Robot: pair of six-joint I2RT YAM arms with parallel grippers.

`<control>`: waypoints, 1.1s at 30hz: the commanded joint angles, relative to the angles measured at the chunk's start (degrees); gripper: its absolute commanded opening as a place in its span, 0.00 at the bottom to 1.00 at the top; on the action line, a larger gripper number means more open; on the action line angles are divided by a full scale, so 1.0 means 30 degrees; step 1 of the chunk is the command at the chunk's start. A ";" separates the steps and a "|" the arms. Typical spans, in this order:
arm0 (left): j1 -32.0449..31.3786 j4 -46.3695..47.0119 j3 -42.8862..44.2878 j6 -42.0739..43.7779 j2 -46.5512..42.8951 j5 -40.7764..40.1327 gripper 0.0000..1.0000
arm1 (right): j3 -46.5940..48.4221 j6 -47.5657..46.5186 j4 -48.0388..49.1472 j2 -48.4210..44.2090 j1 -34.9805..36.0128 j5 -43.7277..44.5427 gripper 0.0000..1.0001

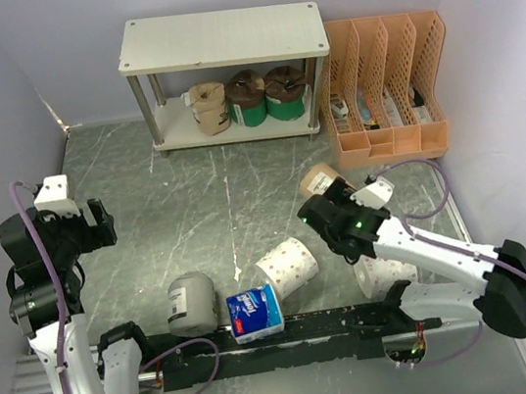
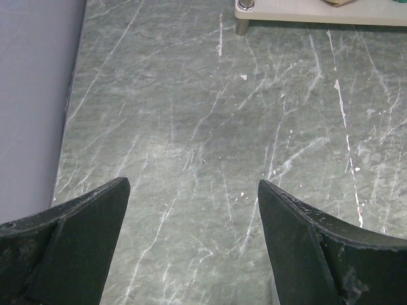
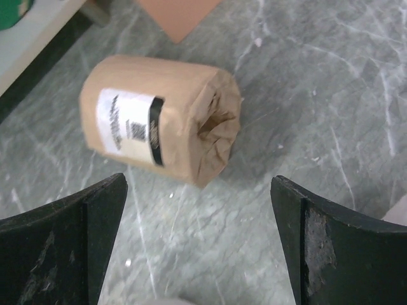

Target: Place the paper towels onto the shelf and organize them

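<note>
approach step: right tool (image 3: 198, 184), jaws apart, is hovering over the tan kraft roll (image 3: 159, 117) lying mid-frame on the table (image 1: 194, 197); next move is calling for lowering and clamping. left tool (image 2: 194, 187) is gaping, empty.

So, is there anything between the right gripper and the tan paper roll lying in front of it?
Nothing visible stands in the way. The right gripper is open, and the tan roll lies on its side just ahead of the fingertips, in line with the gap. Only the table surface shows between them.
</note>
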 commanded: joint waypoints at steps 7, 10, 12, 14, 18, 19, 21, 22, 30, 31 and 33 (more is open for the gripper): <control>0.0142 0.0009 0.0301 0.0142 -0.0106 0.0440 0.94 | -0.1673 -0.3689 0.7480 0.1480 -0.4623 -0.2737 0.89; 0.0144 0.0000 0.0301 0.0143 0.0014 0.0475 0.94 | -0.2020 -0.4923 0.9542 0.1976 -0.5213 -0.3237 0.87; 0.0163 0.0011 0.0302 0.0142 0.0112 0.0482 0.94 | -0.2203 -0.5592 1.0734 0.2276 -0.5587 -0.3658 0.85; 0.0154 -0.0005 0.0301 0.0143 0.0190 0.0480 0.94 | -0.2189 -0.6086 1.1504 0.2709 -0.5991 -0.4040 0.82; 0.0137 0.0012 0.0302 0.0143 0.0252 0.0431 0.94 | -0.2354 -0.6169 1.2295 0.3584 -0.6783 -0.5054 0.75; 0.0137 0.0004 0.0312 0.0121 0.0295 0.0434 0.94 | -0.2485 -0.6092 1.2441 0.3734 -0.6974 -0.5324 0.72; 0.0150 0.0012 0.0302 0.0113 0.0314 0.0388 0.94 | -0.2752 -0.5998 1.2792 0.3870 -0.7105 -0.5623 0.59; 0.0153 0.0026 0.0301 0.0113 0.0350 0.0395 0.94 | -0.2879 -0.6019 1.3005 0.3898 -0.7098 -0.5739 0.47; 0.0140 -0.0002 0.0301 0.0139 0.0630 0.0408 0.94 | -0.2583 -0.8907 1.3832 0.2945 -0.7650 -0.6889 0.00; 0.0155 0.0010 0.0301 0.0142 0.0675 0.0427 0.94 | -0.2458 -0.9861 1.4300 0.2666 -0.7657 -0.7410 0.00; 0.0138 0.0008 0.0301 0.0143 0.0759 0.0432 0.94 | -0.1866 -1.2941 1.5470 0.2317 -0.7629 -0.9056 0.00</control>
